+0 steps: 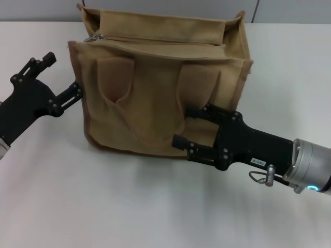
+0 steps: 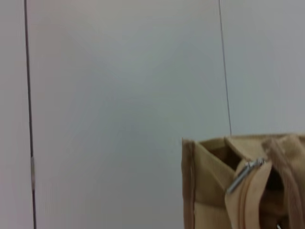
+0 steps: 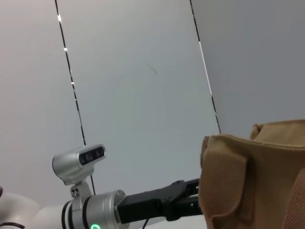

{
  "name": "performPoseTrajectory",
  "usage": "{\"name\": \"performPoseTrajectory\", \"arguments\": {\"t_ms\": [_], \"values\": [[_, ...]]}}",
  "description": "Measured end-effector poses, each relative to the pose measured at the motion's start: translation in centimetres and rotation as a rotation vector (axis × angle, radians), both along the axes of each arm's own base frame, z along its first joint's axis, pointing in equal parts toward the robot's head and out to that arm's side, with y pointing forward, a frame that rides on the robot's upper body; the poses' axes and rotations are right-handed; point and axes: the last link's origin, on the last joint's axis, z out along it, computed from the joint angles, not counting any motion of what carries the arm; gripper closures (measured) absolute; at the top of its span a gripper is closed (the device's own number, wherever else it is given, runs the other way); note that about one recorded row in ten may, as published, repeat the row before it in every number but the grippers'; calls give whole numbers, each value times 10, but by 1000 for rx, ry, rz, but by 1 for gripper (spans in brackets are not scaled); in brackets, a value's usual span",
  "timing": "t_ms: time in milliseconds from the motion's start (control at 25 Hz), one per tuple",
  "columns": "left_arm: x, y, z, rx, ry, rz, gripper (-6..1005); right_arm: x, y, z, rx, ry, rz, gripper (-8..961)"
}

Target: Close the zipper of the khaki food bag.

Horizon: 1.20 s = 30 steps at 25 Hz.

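Note:
The khaki food bag (image 1: 155, 93) stands upright in the middle of the white table, with one looped handle hanging down its front. The zipper (image 1: 160, 40) runs across the top panel, and its silver slider (image 1: 95, 37) sits at the left end. The slider also shows in the left wrist view (image 2: 245, 174). My left gripper (image 1: 63, 74) is open beside the bag's left side, its nearer finger (image 1: 75, 93) at the side panel. My right gripper (image 1: 182, 125) is open, its fingertips against the lower front face of the bag (image 3: 252, 181).
The white table (image 1: 103, 206) spreads around the bag. A grey wall (image 2: 119, 95) with thin panel seams rises behind it. The left arm (image 3: 143, 205) shows in the right wrist view, reaching toward the bag.

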Motion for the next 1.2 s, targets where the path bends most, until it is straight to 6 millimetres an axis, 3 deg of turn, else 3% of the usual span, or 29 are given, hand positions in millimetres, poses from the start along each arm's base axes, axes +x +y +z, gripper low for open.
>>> {"name": "performPoseTrajectory", "arguments": {"t_ms": [480,1200], "values": [[15,20,3,59,-65,-4,176,-1,3,-1,6,-2,-7,178],[12,20,4,82,-73,20,179,-2,3,0,7,4,0,179]]}}
